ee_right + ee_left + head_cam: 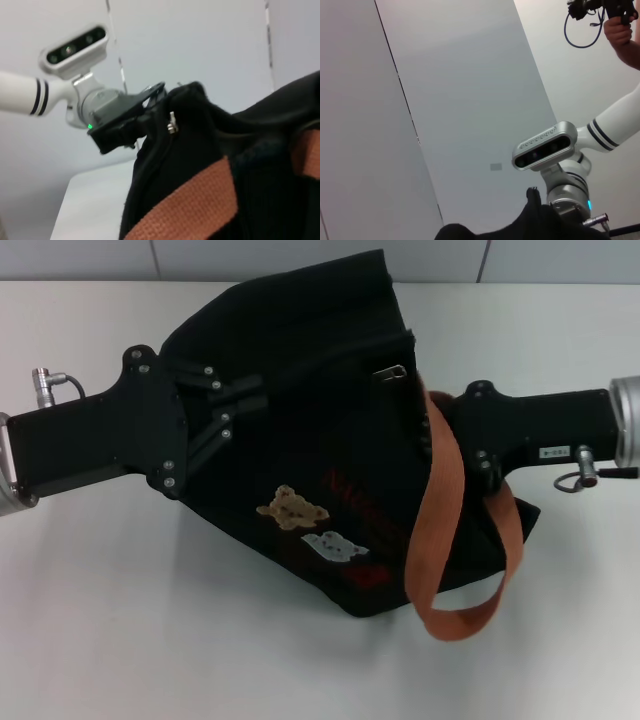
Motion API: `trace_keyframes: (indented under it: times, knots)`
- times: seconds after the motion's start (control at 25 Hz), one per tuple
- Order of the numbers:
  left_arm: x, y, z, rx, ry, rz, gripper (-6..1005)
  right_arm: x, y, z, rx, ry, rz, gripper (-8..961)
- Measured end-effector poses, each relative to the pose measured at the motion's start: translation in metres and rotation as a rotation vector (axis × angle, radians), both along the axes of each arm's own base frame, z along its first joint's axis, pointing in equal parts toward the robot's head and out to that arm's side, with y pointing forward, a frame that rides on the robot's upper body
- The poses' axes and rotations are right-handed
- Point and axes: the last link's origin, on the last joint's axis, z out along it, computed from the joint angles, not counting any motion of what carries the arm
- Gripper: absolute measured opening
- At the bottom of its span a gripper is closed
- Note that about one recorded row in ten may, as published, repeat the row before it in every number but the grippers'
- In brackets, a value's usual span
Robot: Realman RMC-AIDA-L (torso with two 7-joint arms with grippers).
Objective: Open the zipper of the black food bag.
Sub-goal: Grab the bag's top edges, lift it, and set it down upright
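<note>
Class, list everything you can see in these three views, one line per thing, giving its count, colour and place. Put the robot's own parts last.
black food bag: one, black, middle of the table, held up between the two grippers.
zipper: one, black track with a silver pull tab, on the bag's top near its far right corner.
webbing strap: one loop visible, orange-brown, hanging over the bag's right side.
bear patches: two, tan and pale grey, on the bag's front face.
red mark: one, red, low on the front face.
table: one, white, under the bag.
left gripper: one, black, at the bag's left side.
right gripper: one, black, at the bag's right side behind the strap.
</note>
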Motion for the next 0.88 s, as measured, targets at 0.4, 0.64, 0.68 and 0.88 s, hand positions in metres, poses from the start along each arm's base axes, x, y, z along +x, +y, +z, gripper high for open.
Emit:
trace_keyframes:
  times: [0.4, 0.64, 0.68, 0.88]
  knots:
    - [-0.001, 0.002, 0.0, 0.007, 0.002, 0.011, 69, 0.031, -0.019, 0.007, 0.048, 0.052, -0.103, -1]
    - [-0.001, 0.004, -0.001, 0.013, 0.006, 0.016, 69, 0.041, -0.027, 0.007, 0.047, 0.056, -0.13, -2]
    - [-0.001, 0.004, -0.001, 0.013, 0.006, 0.015, 69, 0.042, -0.028, 0.007, 0.047, 0.057, -0.133, -2]
    - [-0.001, 0.004, -0.001, 0.011, 0.005, 0.018, 69, 0.045, -0.032, 0.008, 0.052, 0.064, -0.136, -2]
